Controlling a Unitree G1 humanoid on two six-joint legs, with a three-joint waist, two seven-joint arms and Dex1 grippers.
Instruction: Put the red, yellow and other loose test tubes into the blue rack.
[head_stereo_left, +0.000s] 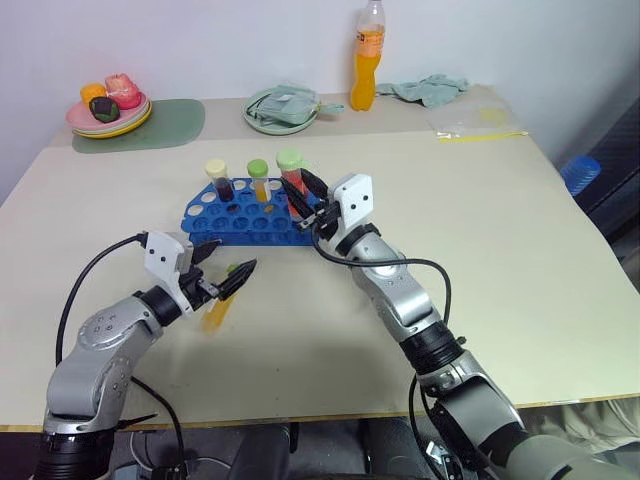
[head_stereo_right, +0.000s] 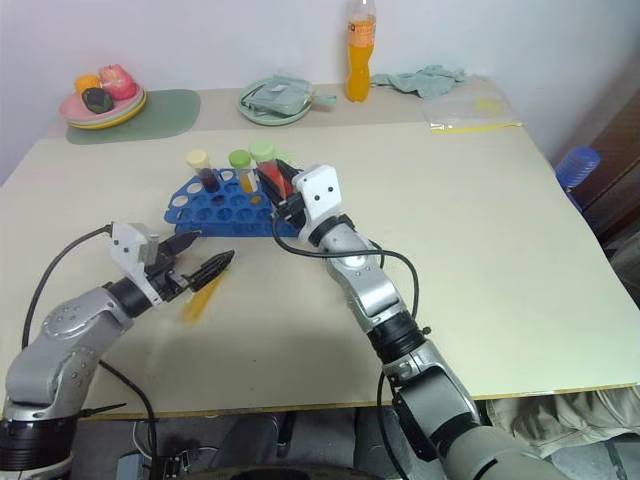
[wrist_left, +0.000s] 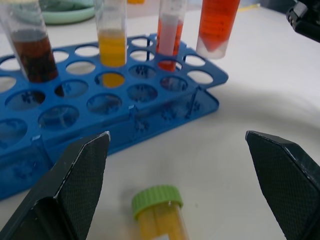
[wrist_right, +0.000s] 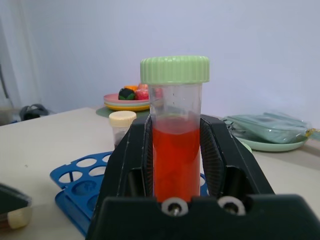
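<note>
1. Progress: the blue rack (head_stereo_left: 250, 213), centre of frame on the table (head_stereo_left: 520, 260), holds a dark tube (head_stereo_left: 219, 178) and a yellow tube (head_stereo_left: 259, 178) upright.
2. A red tube (wrist_right: 175, 131) is clamped in the right hand (head_stereo_left: 306, 197), at the rack's right end, upright, apparently above the holes; not yet seated, by my reading.
3. One yellow tube (wrist_left: 159, 217) lies loose on the table, lower left.
4. Left hand (head_stereo_left: 226, 266) hovers just over it, fingers wide apart.
</note>
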